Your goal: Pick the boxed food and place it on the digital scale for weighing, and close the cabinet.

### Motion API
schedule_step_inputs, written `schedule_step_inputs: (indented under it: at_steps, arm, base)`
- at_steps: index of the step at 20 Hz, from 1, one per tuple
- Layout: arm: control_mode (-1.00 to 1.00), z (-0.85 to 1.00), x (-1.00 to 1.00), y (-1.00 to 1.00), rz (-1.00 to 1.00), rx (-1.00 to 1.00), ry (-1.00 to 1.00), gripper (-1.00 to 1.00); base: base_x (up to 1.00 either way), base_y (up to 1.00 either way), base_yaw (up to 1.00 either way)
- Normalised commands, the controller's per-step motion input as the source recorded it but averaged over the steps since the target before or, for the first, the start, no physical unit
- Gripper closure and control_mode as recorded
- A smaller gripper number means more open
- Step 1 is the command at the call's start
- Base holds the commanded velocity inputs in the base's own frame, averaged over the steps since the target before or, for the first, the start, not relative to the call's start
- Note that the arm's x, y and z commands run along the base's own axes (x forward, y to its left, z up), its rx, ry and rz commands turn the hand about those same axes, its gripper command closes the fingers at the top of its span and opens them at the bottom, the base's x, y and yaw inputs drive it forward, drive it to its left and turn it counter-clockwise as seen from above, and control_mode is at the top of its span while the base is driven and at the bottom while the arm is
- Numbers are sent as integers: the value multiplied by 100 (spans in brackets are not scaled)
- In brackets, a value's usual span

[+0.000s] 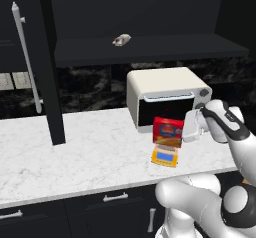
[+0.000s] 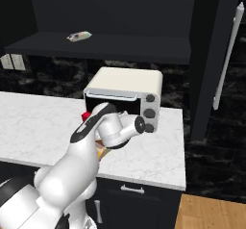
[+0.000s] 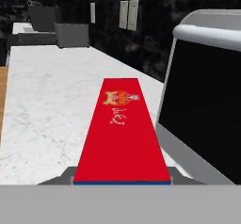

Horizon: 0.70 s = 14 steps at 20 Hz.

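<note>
Gripping the boxed food [image 1: 168,131], the tool [image 1: 186,130] hovers above the digital scale [image 1: 165,156].

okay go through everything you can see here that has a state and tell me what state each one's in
boxed food: held upright in the tool, just above the scale.
tool: shut on the boxed food.
digital scale: flat on the counter, blue display facing front, plate not yet loaded as far as I can tell.
cabinet: doors open, shelf exposed.
small packet: lying on the cabinet shelf.
toaster oven: door closed.
</note>
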Motion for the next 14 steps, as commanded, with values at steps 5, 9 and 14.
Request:
schedule_step_inputs:
  at_steps: [5, 9, 14]
  arm:
    - [-100, -22, 0, 0, 0, 1, 0, 100]
    - [-100, -25, 2, 0, 0, 0, 0, 100]
    - [-100, -10, 11, 0, 0, 0, 0, 100]
  base:
    - [0, 0, 0]
    - [0, 0, 0]
    - [0, 0, 0]
